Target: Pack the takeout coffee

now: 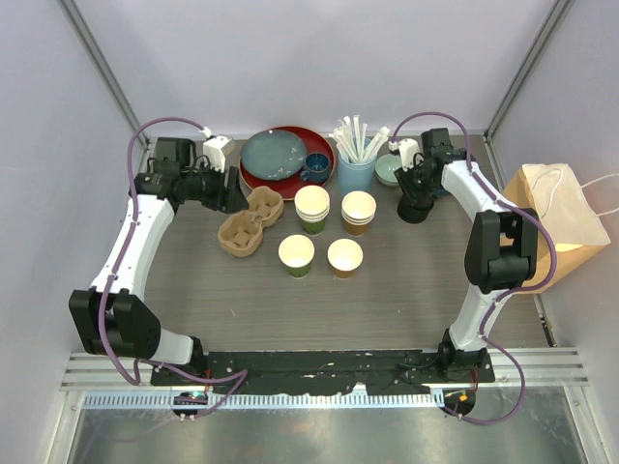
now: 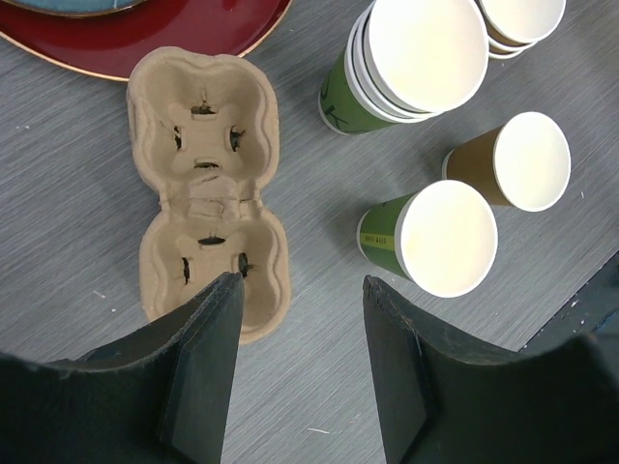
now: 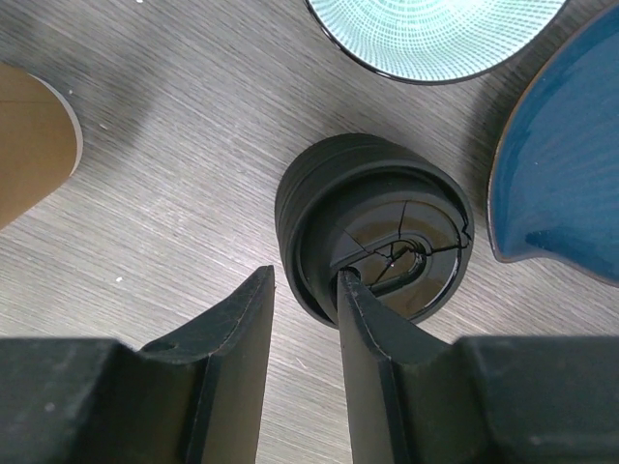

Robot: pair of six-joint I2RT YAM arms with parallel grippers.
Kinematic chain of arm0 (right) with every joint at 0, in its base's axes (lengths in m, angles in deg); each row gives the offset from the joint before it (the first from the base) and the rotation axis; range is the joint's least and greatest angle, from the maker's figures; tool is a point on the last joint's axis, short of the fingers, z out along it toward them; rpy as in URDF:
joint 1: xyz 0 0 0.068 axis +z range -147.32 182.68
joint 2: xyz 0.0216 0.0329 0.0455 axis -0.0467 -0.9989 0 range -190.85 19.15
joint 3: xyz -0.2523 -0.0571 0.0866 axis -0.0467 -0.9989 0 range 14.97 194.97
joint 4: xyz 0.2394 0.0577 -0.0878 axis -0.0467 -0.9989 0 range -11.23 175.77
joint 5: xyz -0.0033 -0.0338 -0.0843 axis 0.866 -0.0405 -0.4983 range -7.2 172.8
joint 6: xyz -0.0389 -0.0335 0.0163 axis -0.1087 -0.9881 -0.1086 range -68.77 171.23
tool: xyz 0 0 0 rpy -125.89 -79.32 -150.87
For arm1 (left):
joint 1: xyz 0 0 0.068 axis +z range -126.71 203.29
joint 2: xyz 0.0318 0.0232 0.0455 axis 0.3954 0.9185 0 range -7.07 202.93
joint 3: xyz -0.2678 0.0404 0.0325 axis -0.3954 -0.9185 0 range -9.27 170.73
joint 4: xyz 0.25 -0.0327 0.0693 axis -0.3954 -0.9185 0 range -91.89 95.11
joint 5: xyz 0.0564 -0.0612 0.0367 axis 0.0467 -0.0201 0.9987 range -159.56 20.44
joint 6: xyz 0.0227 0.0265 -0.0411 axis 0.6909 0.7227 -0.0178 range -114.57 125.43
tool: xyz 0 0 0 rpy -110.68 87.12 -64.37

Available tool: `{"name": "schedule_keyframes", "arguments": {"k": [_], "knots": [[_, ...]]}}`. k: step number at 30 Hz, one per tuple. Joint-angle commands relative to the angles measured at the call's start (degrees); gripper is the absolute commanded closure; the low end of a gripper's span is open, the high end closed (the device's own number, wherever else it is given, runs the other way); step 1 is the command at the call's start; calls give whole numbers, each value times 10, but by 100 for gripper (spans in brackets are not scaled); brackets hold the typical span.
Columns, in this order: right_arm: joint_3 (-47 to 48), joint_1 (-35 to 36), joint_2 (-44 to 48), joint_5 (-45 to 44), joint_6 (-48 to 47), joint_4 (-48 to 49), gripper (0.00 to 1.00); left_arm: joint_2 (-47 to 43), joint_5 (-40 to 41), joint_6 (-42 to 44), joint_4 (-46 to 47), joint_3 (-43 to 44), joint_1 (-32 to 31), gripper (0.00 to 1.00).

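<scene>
The takeout coffee cups stand open-topped mid-table: a green-sided one and a brown-sided one. A stack of black lids sits at the back right. My right gripper is down on it, part open around the top lid's rim, with one finger inside the lid and the other outside. My left gripper hangs open and empty over a tan pulp two-cup carrier.
Stacks of green cups and brown cups stand behind the single cups. A blue cup of straws, a red tray with a plate and mug, and a teal bowl line the back. A paper bag stands at the right.
</scene>
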Motion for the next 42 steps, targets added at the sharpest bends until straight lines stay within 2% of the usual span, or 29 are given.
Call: {"name": "schedule_keyframes", "arguments": {"k": [1, 8, 25, 28, 29, 33, 35, 42], "knots": [[31, -1, 16, -16, -9, -8, 62, 1, -18, 12, 4, 6, 3, 44], [25, -3, 17, -18, -12, -7, 61, 0, -19, 14, 2, 6, 3, 44], [42, -4, -21, -28, -15, -32, 70, 4, -27, 17, -3, 8, 4, 44], [43, -4, -23, -27, -15, -33, 77, 5, -29, 16, -4, 9, 4, 44], [44, -4, -24, -27, -15, -35, 84, 5, -30, 18, -4, 10, 4, 44], [56, -4, -21, -27, -13, -44, 96, 4, -32, 18, -5, 9, 4, 44], [62, -4, -18, -27, -10, -48, 99, 6, -34, 19, -5, 10, 4, 44], [85, -2, -2, -28, 6, -63, 99, 8, -34, 20, -9, 13, 4, 44]]}}
